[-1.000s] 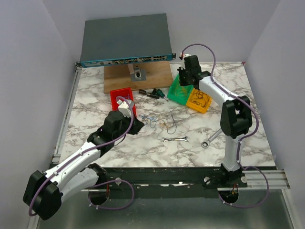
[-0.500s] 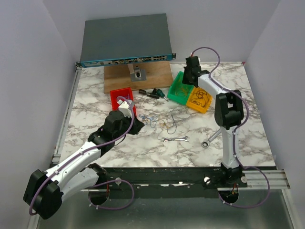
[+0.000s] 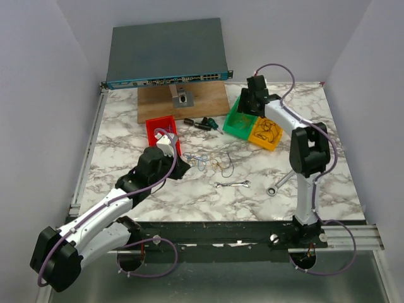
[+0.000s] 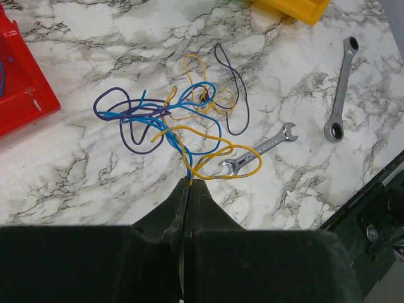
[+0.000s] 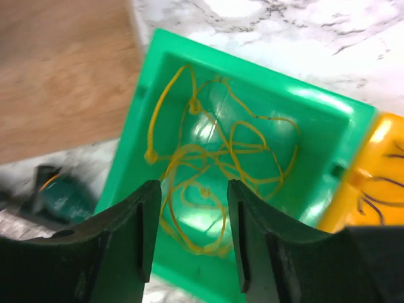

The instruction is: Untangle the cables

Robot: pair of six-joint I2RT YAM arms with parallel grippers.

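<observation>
— Left fingers (image 4: 170, 211)?
— Pinched together on blue and yellow strands of the cables (image 4: 189, 120), which lie knotted on the desk (image 4: 95, 183).
— Right fingers (image 5: 249, 221)?
— Apart above yellow wires (image 5: 214, 158) in the green bin (image 5: 303, 126). Next, probably, come back and draw another strand free.

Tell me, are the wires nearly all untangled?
Partly. Done: yellow wires lie in the green bin, and dark ones in the yellow bin. In hand: the left fingers are shut on blue and yellow strands of the tangle, while the right fingers hang open over the green bin. Left: blue, purple and yellow wires knotted together on the marble table.
</observation>
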